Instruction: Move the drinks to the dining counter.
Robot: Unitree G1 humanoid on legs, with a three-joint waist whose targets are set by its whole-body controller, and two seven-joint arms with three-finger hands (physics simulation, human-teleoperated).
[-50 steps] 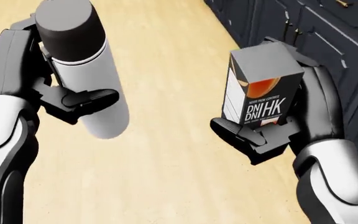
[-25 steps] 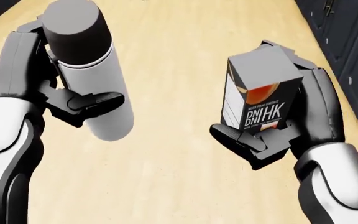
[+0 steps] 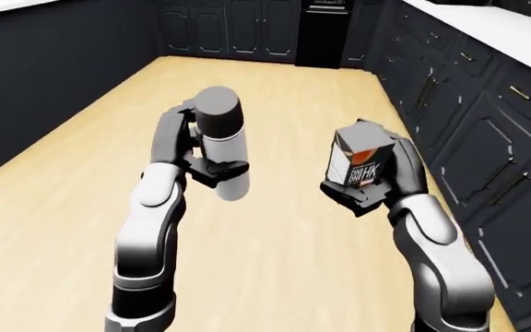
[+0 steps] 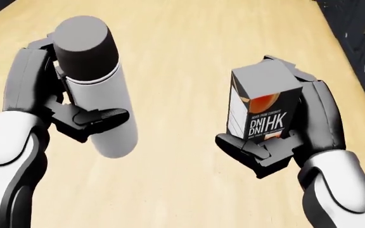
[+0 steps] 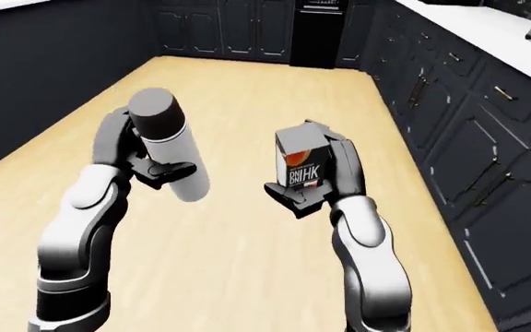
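My left hand (image 4: 65,111) is shut on a silver flask with a dark grey cap (image 4: 97,95), held upright and tilted a little, at the left of the head view. My right hand (image 4: 278,142) is shut on a dark drink carton with an orange picture and white letters (image 4: 261,102), held upright at the right of the head view. Both are held in the air above a light wooden floor (image 4: 176,57). The flask (image 3: 221,149) and the carton (image 3: 360,159) also show in the left-eye view.
Dark navy cabinets with a white counter top (image 3: 487,90) run along the right of the left-eye view. More dark cabinets (image 3: 238,28) stand at the top, with a black appliance (image 3: 325,34). A dark counter side (image 3: 44,76) stands at the left.
The whole picture has shifted: the camera has turned, and the dark cabinets at the right have slid almost out of the head view. Both hands keep their hold.
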